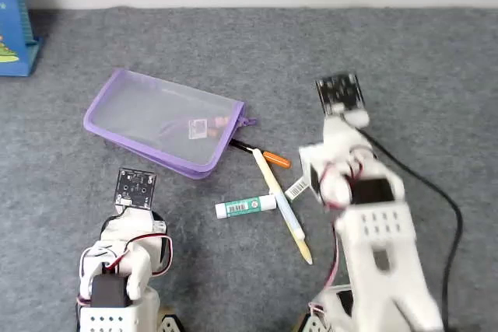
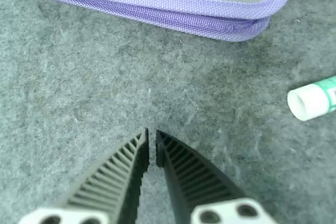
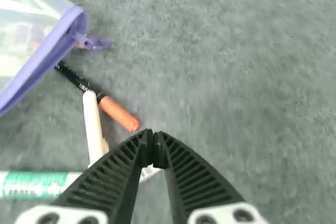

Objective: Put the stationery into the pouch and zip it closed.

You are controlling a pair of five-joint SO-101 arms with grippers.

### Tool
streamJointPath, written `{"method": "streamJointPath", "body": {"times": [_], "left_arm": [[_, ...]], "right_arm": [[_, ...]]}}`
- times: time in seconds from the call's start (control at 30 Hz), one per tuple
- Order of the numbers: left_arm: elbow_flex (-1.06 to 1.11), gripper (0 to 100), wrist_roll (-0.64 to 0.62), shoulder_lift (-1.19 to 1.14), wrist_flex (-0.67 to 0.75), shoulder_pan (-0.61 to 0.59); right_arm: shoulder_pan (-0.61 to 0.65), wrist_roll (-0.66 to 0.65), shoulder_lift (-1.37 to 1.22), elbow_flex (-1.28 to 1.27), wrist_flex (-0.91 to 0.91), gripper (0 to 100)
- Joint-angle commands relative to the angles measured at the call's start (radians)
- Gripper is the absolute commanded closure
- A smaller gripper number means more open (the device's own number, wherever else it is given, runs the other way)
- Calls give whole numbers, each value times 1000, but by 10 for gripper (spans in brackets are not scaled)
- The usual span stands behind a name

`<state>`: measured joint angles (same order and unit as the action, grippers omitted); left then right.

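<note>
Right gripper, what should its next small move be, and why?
Probably open the right gripper. Its jaws are shut, and the orange pen lies loose on the carpet near its tips, outside the pouch. Shut jaws could not take the pen.

Soft, even light brightens everything, casting only faint, short shadows.

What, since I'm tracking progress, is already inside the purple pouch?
Through the translucent side of the pouch a small pinkish shape shows; I cannot tell what it is. The glue stick and pens lie outside.
</note>
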<state>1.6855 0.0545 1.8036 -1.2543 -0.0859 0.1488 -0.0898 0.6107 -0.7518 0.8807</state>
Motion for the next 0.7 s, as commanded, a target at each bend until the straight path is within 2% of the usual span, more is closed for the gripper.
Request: {"method": "streamJointPath", "body": {"times": [0.0, 0.17, 0.23, 0.33, 0.47, 0.67], "left_arm": [[-4, 967, -11, 14, -5, -2], [-4, 967, -11, 14, -5, -2], [-4, 967, -11, 14, -5, -2], [-4, 967, -11, 14, -5, -2], [-4, 967, -11, 14, -5, -2], [-4, 967, -11, 14, -5, -2]], "right_arm": [[8, 3, -248, 215, -33, 925], [58, 3, -607, 445, -33, 735], [93, 3, -748, 529, -39, 690], [136, 0, -932, 678, -33, 697], [171, -84, -1119, 876, -2, 738], [185, -157, -1256, 1076, 61, 751]]}}
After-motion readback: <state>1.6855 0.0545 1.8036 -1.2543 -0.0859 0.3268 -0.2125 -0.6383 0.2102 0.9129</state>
